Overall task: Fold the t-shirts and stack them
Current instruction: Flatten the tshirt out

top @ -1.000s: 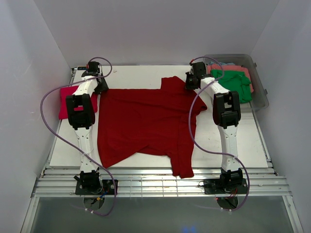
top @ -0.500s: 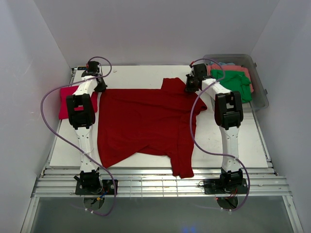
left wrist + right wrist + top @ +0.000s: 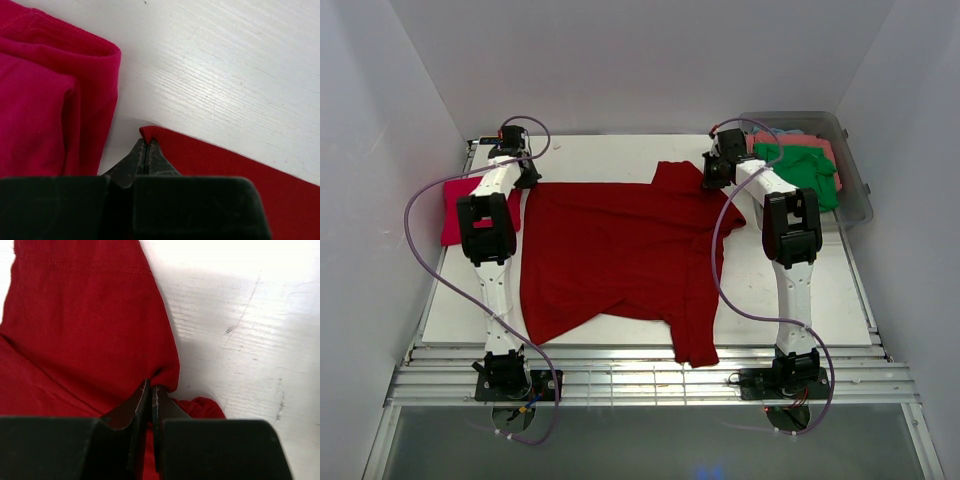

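In the top view both arms cover their own fingertips, so the grip cannot be read from there; only the wrist cameras show it. The left gripper [image 3: 146, 150] has its jaws pressed together, and the far left corner of the dark red t-shirt [image 3: 620, 250] curls over the tips and is pinched between them. The right gripper [image 3: 151, 390] is also closed, holding a small fold of the same shirt beside the sleeve seam. How much cloth sits inside each pinch is hidden by the black gripper bodies, which fill the bottom of both wrist pictures.

The top view alone shows the whole layout. The dark red t-shirt lies spread on the white table [image 3: 600, 155], with one sleeve toward the far edge, and its near right part hangs over the near edge of the table. The pinkish-red t-shirt [image 3: 450, 215] lies folded at the left side, partly behind the left arm. In the left wrist view its rolled edge is near the pinched corner, with bare table between them. A green t-shirt [image 3: 805, 172] and a coral t-shirt [image 3: 798, 142] lie in the grey tub [image 3: 860, 195] at the far right, and how they are folded is hard to make out
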Controlling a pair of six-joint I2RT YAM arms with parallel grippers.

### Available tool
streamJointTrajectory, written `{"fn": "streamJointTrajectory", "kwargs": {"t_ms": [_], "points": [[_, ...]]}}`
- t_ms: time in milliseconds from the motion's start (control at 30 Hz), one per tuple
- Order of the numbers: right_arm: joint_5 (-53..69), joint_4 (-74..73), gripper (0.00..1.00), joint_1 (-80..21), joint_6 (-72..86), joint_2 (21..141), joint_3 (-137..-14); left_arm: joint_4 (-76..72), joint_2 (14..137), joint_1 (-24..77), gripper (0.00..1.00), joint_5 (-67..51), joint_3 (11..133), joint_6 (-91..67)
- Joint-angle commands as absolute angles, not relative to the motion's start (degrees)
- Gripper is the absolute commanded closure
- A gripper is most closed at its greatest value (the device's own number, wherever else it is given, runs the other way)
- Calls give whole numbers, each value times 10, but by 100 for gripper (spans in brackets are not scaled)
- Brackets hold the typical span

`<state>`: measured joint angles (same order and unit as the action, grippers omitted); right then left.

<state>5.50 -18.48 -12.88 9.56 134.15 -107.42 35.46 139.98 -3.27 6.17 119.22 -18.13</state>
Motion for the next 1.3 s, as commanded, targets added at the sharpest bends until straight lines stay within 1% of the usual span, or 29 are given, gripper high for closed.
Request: {"fn": "streamJointTrajectory", "kwargs": {"t_ms": [0, 300, 400, 600, 900, 1067, 1267], "points": [[36, -197, 92, -126, 70, 1273, -1114, 352, 1337, -32, 100, 48, 1187, -189], [40, -207, 92, -123, 67, 1224, -1134, 342, 1300, -31, 100, 17, 1178, -190], [45, -214, 92, -123, 65, 1206, -1132, 327, 1275, -30, 100, 9, 1151, -195], [52, -214, 92, -124, 62, 1146, -1064, 299, 1204, -29, 100, 6, 1068, -192], [71, -205, 92, -132, 62, 1026, -901, 255, 1081, -29, 100, 10, 913, -193], [78, -200, 92, -140, 69, 965, -833, 255, 1050, -29, 100, 11, 840, -192], [77, -201, 92, -156, 69, 922, -782, 256, 1026, -29, 100, 17, 796, -190]]}}
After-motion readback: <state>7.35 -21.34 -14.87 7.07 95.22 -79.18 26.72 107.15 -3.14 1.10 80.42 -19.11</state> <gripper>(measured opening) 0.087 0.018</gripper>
